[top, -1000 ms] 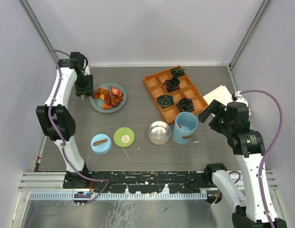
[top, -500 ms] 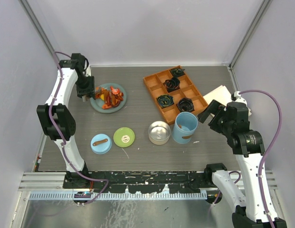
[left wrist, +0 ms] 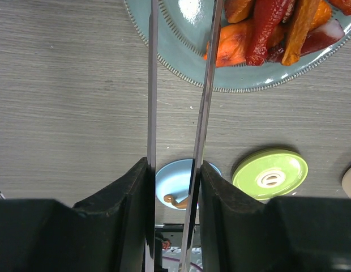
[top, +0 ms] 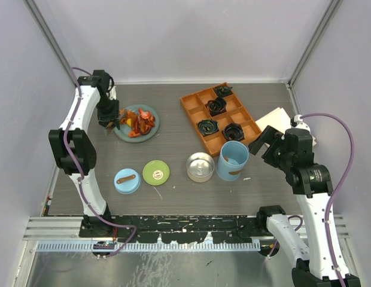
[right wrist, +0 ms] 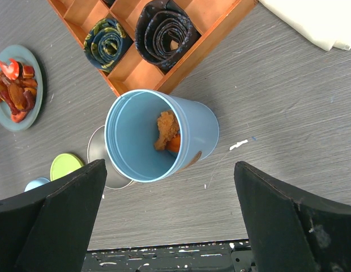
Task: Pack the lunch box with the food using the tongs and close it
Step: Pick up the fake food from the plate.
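Note:
My left gripper (top: 108,115) is at the left edge of the teal plate (top: 151,130), shut on the tongs (left wrist: 205,113). The tongs' two slim metal arms run forward between the fingers (left wrist: 124,198) to the plate rim (left wrist: 187,39). The food (left wrist: 266,25), orange and red chunks, lies piled just right of the tong arms. The tong tips are out of the wrist view. The light-blue cylinder (right wrist: 158,136) stands open with a couple of food pieces inside (right wrist: 166,131). Beside it stands the steel tin (top: 200,166). The green lid (top: 155,172) and blue lid (top: 127,180) lie apart on the table. My right gripper (top: 266,142) hovers open, right of the cylinder.
An orange compartment tray (top: 194,100) holding black coils stands at the back right. A white folded cloth (top: 275,118) lies beyond it by the right wall. Enclosure walls close in the left, back and right sides.
My left gripper has shifted slightly down and toward the front and squeezed the tongs' arms a little closer together at the plate. The right arm has not moved.

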Motion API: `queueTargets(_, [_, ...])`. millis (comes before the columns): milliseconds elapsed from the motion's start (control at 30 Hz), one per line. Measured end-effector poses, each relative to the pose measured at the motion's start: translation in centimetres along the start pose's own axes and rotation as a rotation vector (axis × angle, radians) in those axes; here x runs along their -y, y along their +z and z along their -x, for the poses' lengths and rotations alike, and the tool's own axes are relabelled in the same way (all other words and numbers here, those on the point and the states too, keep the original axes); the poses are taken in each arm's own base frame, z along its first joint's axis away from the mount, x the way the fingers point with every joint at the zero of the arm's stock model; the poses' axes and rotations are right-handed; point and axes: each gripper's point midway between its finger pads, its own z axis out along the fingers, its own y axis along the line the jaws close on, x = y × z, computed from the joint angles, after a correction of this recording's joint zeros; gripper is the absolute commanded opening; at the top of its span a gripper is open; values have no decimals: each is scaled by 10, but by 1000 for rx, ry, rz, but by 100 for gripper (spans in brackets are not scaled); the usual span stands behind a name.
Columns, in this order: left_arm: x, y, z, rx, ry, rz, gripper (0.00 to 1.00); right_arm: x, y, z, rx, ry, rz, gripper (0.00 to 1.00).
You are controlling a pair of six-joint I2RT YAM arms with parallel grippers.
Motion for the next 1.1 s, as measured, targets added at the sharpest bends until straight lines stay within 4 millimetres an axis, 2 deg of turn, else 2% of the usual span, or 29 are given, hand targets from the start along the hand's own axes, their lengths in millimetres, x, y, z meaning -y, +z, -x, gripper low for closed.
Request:
queueTargets(233, [0, 0, 0, 1, 8, 11, 39, -1, 0, 0, -2, 0, 3, 100])
queueTargets(500, [0, 0, 0, 1, 8, 11, 16, -1, 0, -1, -5, 0, 8, 100])
queueTargets(900, [2, -2, -1, -3, -3, 4, 8, -3, -2, -1, -5, 3, 18, 100])
queueTargets(1100, [3, -21, -2, 33, -11, -4, 8, -3, -4, -1, 3, 5, 24, 100])
